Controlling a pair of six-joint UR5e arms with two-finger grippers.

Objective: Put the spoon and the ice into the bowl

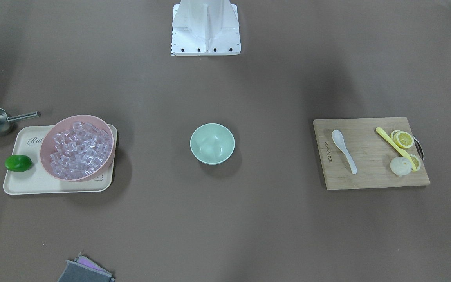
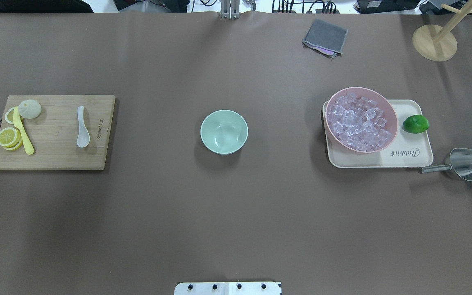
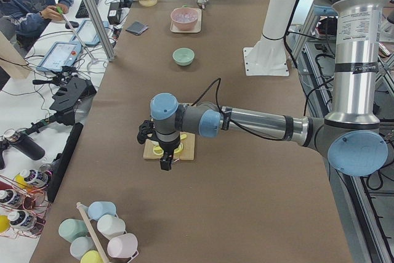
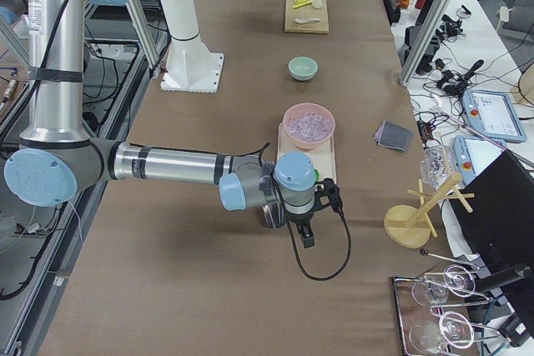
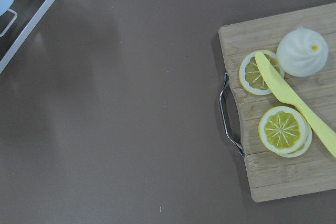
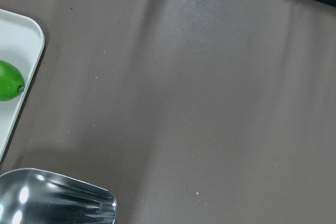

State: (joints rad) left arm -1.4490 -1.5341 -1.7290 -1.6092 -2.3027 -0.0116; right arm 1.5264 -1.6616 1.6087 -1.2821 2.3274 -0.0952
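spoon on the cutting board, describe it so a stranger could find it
Find the wooden cutting board far out on the robot's left. The spoon lies alone on the side nearer the green bowl. It is short and glossy white, unlike the long yellow knife by the lemon slices.

One glossy white soup spoon (image 2: 82, 133), one small mint-green bowl (image 2: 224, 132), one larger pink bowl (image 1: 67, 120) heaped with clear ice cubes (image 2: 361, 123) too many to count, one cream tray (image 2: 408, 157), one green lime (image 2: 416, 123), one metal scoop (image 2: 465, 164), one wooden cutting board (image 2: 55, 139), one yellow plastic knife (image 2: 23, 131), three lemon slices (image 5: 282, 129), one white bun (image 2: 29, 109).
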